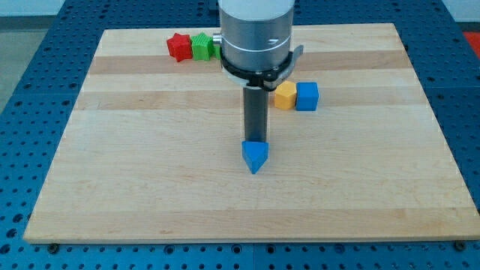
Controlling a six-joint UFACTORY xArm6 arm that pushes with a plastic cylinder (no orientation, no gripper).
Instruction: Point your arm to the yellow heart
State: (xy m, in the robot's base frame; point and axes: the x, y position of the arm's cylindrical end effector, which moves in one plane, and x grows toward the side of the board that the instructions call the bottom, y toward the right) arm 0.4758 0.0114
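1. The board point(135, 187) fills most of the view, pale wood on a blue perforated table point(30, 45).
2. My arm point(256, 34) comes down from 12 o'clock. Its grey housing hides part of the board's top edge.
3. The rod point(256, 116) hangs straight from the housing. My tip point(256, 142) sits at the top edge of the blue wedge point(255, 156), touching it or just behind it; I cannot tell which. There are no fingers here, only a bare rod, so nothing is held.
4. The blue cube point(307, 96) lies at about 2 o'clock from my tip, touching a yellow-orange block point(285, 96) on its left. That block looks rounded or hexagonal, not clearly a heart.
5. The red star point(178, 46) and the green block point(202, 46) touch each other at about 11 o'clock, near the top edge. Another green block to their right is partly hidden by the housing.
6. The yellow heart: no block plainly shows as one. It may be the yellow-orange block, or it may be hidden behind the housing.
7. Step in hand, as I judge: the approach is not done. If that block is the target, my tip must go toward 2 o'clock and stop short of it, clear of the cube.
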